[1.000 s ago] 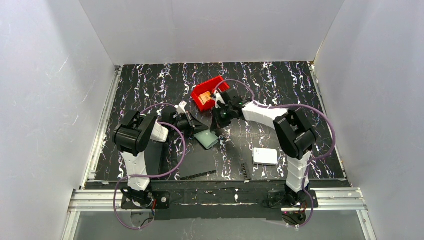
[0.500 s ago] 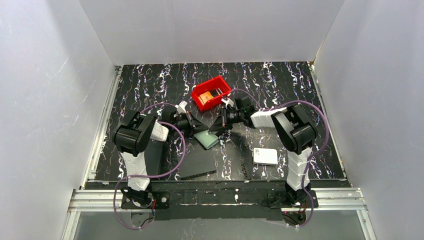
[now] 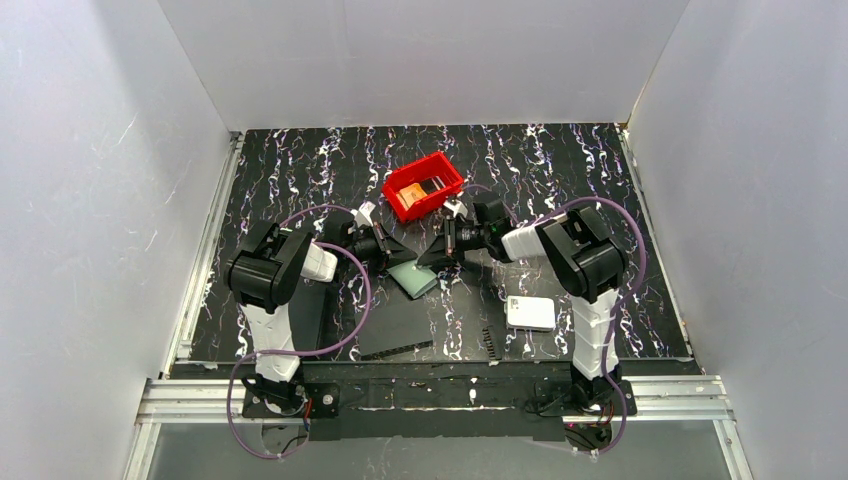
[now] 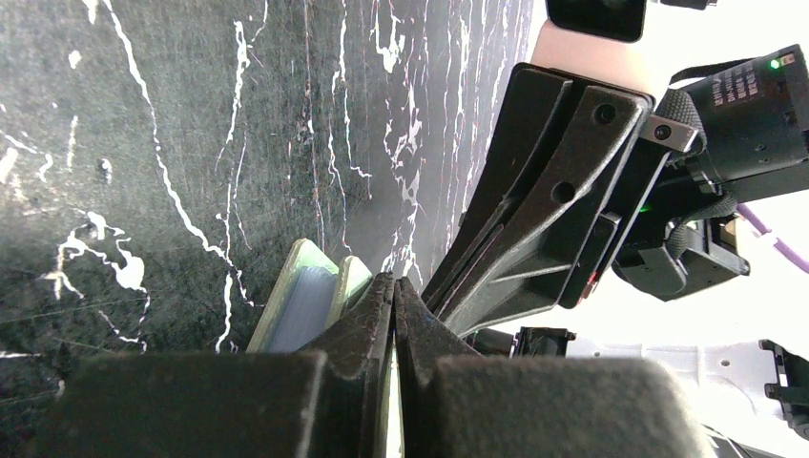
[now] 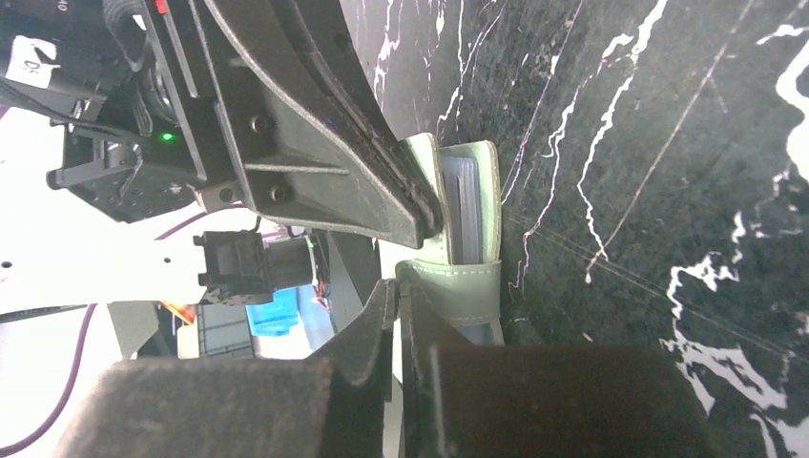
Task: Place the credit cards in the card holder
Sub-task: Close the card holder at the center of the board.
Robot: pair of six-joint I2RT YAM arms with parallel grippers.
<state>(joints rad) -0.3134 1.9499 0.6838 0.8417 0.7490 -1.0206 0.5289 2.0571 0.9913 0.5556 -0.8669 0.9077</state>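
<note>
The grey-green card holder [image 3: 413,278] lies open on the black marbled table between my two grippers. My left gripper [image 3: 400,252] is shut on one pale green flap of it; in the left wrist view [image 4: 394,281] the holder [image 4: 305,305] stands just left of the tips. My right gripper [image 3: 424,258] is shut on the holder itself, at its strap [image 5: 458,291]; its tips [image 5: 396,284] are beside the holder's pockets [image 5: 463,205]. An orange card [image 3: 410,190] lies in the red bin [image 3: 447,175].
A white rounded box [image 3: 530,312] lies at the front right. Flat black rectangles [image 3: 395,322] and a small black comb-like strip [image 3: 490,342] lie near the front edge. White walls enclose the table on three sides.
My right gripper has stayed at the card holder and turned, facing the left gripper. The left arm has not moved.
</note>
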